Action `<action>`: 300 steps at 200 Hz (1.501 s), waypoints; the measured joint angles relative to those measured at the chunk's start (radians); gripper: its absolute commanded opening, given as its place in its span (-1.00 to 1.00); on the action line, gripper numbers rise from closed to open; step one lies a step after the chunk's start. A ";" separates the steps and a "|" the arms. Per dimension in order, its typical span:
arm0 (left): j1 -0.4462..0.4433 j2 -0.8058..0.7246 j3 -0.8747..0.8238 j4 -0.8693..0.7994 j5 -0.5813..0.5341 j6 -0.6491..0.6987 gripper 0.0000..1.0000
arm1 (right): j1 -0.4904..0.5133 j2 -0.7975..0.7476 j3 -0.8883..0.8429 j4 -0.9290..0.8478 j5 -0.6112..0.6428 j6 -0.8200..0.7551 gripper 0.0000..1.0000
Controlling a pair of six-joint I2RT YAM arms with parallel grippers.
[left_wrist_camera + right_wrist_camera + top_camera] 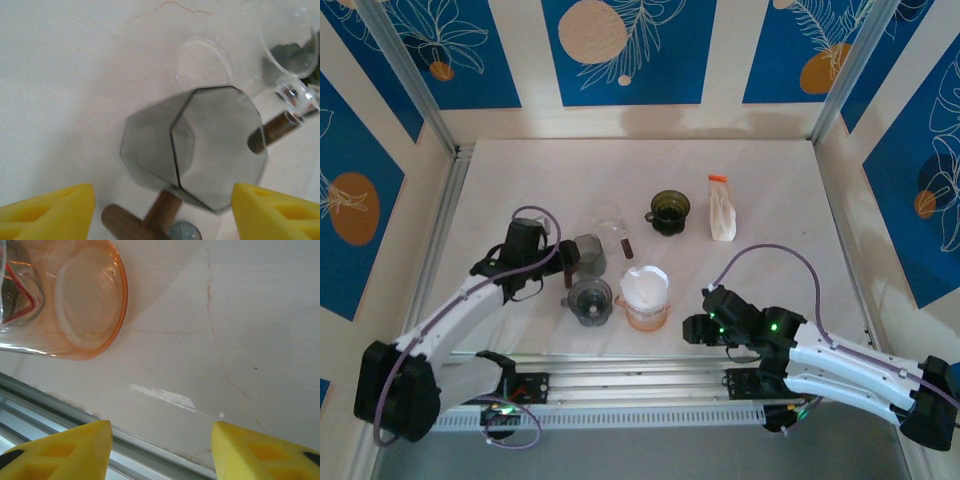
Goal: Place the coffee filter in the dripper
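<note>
Over the table [780, 190], left gripper [161, 206] spread above grey cup [215, 145]; right gripper [161, 450] spread beside dripper [90, 300]

The wall panels [620, 50] are blue with white leaf outlines and orange and peach discs, set between cream strips. The table [520, 180] is off-white with faint brownish veins. The dripper [647, 316] is translucent orange and the coffee filter [645, 285] white. One cup [670, 212] is dark green, and the faceted glass [200, 150] is smoky grey. The left gripper [164, 192] and right gripper [161, 430] have yellow fingers.
</note>
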 measured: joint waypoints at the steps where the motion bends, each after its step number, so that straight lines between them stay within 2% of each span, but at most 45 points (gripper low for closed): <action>1: 0.001 0.006 0.000 0.004 0.000 0.000 0.37 | 0.000 0.001 0.000 0.003 0.000 0.000 0.10; 48: 0.009 0.158 0.003 0.098 -0.001 0.001 0.14 | 0.000 0.021 -0.002 0.054 -0.016 0.000 0.09; 128: 0.011 0.196 0.029 0.137 -0.033 -0.006 -0.50 | -0.022 0.074 -0.040 0.134 -0.057 -0.005 0.09; 176: 0.021 0.193 0.030 0.132 -0.038 -0.010 -0.63 | -0.042 0.109 -0.041 0.187 -0.082 -0.019 0.10; 238: 0.047 0.145 0.007 0.076 -0.038 -0.011 -0.68 | -0.101 0.214 -0.074 0.325 -0.163 -0.042 0.09; 300: 0.068 0.090 0.002 -0.013 -0.039 -0.008 -0.71 | -0.109 0.302 -0.074 0.438 -0.211 -0.050 0.09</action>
